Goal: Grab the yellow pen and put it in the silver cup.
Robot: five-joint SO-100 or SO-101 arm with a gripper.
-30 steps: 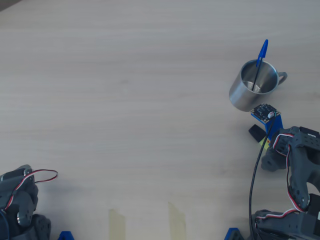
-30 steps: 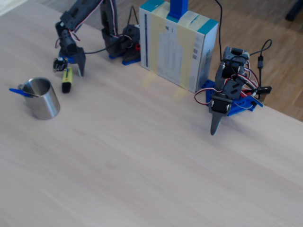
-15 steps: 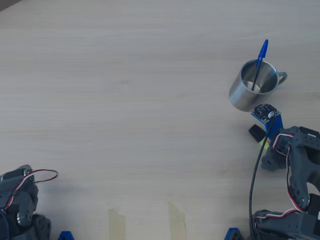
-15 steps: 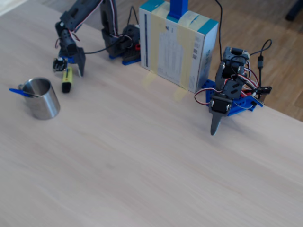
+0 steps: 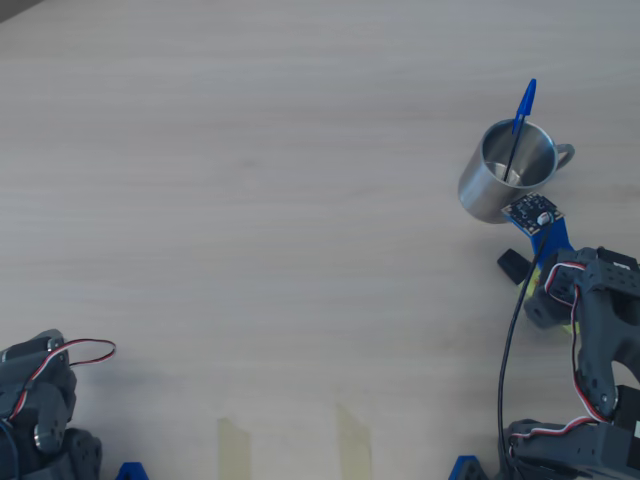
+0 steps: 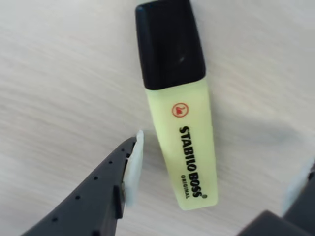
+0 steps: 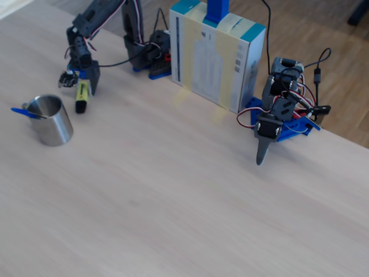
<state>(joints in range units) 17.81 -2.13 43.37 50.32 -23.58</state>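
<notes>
The yellow pen (image 6: 183,142), a thick highlighter with a black cap, lies flat on the wooden table; the fixed view shows the pen (image 7: 82,96) under the arm's tip. My gripper (image 6: 216,173) is open and straddles its capless end. The left pad sits close beside the barrel and the right finger stands well off. In the overhead view the black cap and a little of the yellow barrel of the pen (image 5: 512,265) show beside the arm. The silver cup (image 5: 482,195) stands upright just beyond it, and in the fixed view the cup (image 7: 56,126) is left of the pen.
A thin blue-capped ballpoint (image 5: 521,112) stands in the cup. A second arm (image 7: 277,115) rests by a white and teal box (image 7: 216,52) at the table's far edge. Two tape patches (image 5: 235,445) mark the wood.
The arm's tip has shifted a little toward the cup. Pen, cup and ballpoint have stayed in place.
</notes>
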